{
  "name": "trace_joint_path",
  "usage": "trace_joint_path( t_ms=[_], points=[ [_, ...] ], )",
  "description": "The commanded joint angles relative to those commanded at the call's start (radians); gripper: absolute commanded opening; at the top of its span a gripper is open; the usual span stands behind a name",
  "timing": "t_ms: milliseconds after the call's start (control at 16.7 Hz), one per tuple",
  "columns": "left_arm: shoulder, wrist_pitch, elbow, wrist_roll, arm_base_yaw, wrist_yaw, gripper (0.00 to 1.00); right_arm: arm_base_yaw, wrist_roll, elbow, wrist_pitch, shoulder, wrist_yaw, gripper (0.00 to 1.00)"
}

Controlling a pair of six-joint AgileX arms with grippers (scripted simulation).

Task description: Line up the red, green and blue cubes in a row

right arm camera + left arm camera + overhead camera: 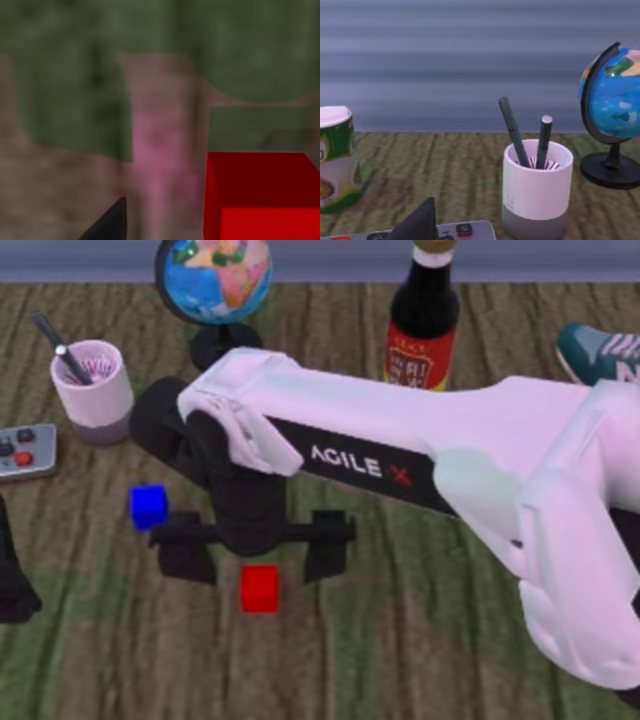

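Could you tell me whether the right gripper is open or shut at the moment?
Open. In the top view the right gripper has its two fingers spread wide apart above the table, with the red cube lying free just beside them, ungrasped.

Bench point(420, 660): I see a mottled green-brown top.
Back row: globe point(213, 280), bottle point(424, 320), shoe point(600, 352) at right.
Left side: pen cup point(92, 390), remote point(27, 451), can point(335, 160).
Middle: blue cube point(148, 507), red cube point(259, 588), apart.
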Motion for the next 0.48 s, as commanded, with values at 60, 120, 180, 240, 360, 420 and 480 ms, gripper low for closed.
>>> trace_joint_path(
  t_ms=[60,120,180,240,360,420,480],
  points=[
    [0.0,0.0,0.0,0.0,0.0,0.0,1.0,0.0,0.0,0.0,0.0,0.0,0.0,1.0],
    [0.0,0.0,0.0,0.0,0.0,0.0,1.0,0.0,0.0,0.0,0.0,0.0,0.0,1.0],
    [0.0,0.0,0.0,0.0,0.0,0.0,1.0,0.0,0.0,0.0,0.0,0.0,0.0,1.0],
    [0.0,0.0,0.0,0.0,0.0,0.0,1.0,-0.002,0.0,0.0,0.0,0.0,0.0,1.0],
    [0.0,0.0,0.0,0.0,0.0,0.0,1.0,0.001,-0.001,0.018,-0.018,0.001,0.0,1.0],
    [0.0,0.0,0.0,0.0,0.0,0.0,1.0,0.003,0.0,0.042,-0.042,0.002,0.0,1.0],
    [0.0,0.0,0.0,0.0,0.0,0.0,1.0,0.005,0.001,0.075,-0.076,0.001,0.001,1.0]
  ],
)
